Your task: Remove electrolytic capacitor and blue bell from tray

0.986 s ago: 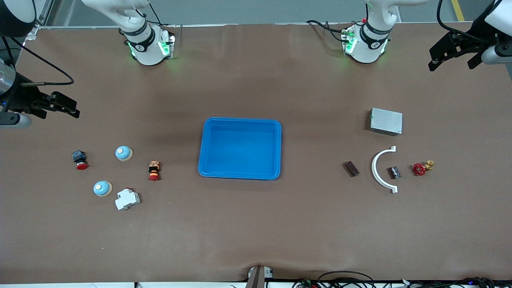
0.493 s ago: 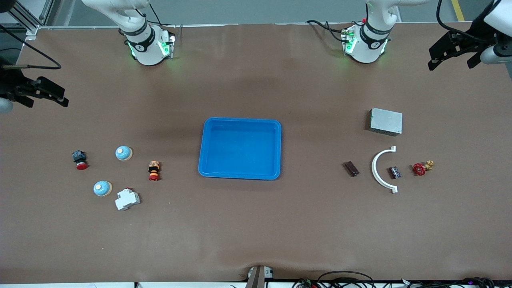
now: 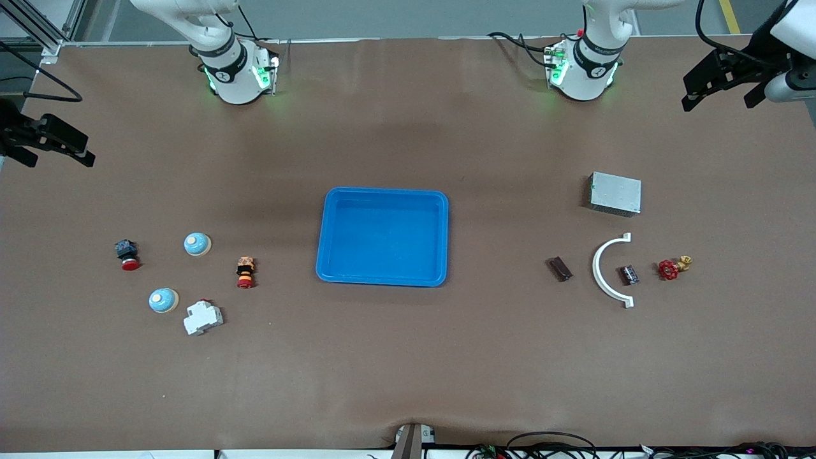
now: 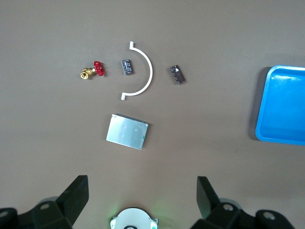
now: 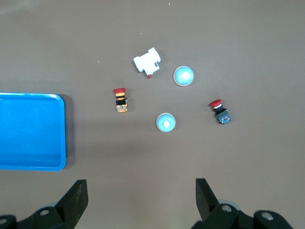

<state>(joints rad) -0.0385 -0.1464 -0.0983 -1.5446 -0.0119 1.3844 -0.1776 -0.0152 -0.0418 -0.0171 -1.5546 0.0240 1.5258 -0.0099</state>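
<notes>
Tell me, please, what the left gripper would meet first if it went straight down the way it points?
Probably bare brown table: the open left gripper points down beside the flat silver metal box, which lies just off that line, though depth is unclear.

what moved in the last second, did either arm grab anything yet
Only the right gripper moved: open and empty, it drew away from the bells toward the edge of the table at the right arm's end. The left gripper waits, open, at its own end. Nothing was grabbed; the tray and all parts stayed put.
</notes>
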